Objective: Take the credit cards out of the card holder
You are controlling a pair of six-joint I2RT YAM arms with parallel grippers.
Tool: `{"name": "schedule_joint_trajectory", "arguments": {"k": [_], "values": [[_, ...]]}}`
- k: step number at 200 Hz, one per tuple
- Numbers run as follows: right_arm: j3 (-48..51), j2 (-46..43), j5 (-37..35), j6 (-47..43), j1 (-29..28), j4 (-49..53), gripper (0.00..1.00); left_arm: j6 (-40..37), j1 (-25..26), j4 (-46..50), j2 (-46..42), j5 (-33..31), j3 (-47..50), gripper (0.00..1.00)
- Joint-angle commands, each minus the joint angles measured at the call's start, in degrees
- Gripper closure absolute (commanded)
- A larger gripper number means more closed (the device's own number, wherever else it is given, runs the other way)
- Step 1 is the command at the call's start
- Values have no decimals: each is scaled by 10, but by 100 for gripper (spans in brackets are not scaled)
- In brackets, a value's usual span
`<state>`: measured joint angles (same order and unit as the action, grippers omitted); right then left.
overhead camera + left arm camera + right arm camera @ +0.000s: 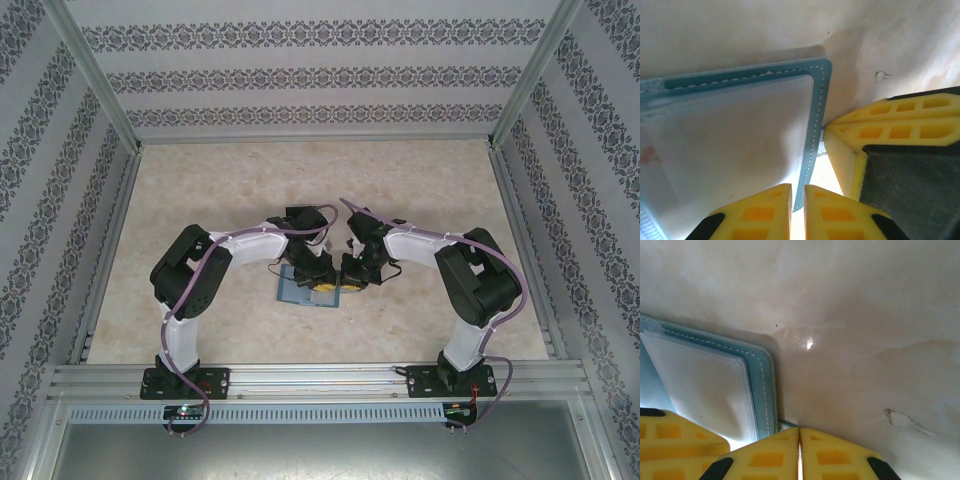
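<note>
Position: card holder lies opened flat on the table, centre and towards the near side, pale inner pocket facing up. Whether the credit cards sit behind that pocket I cannot tell. Left gripper is at its right rim, jaws nearly together, seemingly working at the pocket, probably to draw cards out. Right gripper, just right of that rim at the corner, is clenched with nothing seen between its jaws, likely holding the holder in place.
</note>
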<state>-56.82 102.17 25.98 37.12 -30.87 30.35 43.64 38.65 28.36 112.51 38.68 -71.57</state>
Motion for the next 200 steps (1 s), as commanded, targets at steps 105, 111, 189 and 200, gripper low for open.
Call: {"name": "schedule_joint_trajectory", "arguments": {"k": [105,111,189,200], "values": [[9,10,-17,-5,1,10,88,-41,7,51,16,-56,-2,85],[9,10,-17,-5,1,11,88,-44,8,58,13,-62,-4,85],[14,6,-18,-5,1,9,87,-82,23,151,11,-159,-49,80],[15,6,-18,-5,1,9,87,-85,27,165,12,-176,-58,79]]}}
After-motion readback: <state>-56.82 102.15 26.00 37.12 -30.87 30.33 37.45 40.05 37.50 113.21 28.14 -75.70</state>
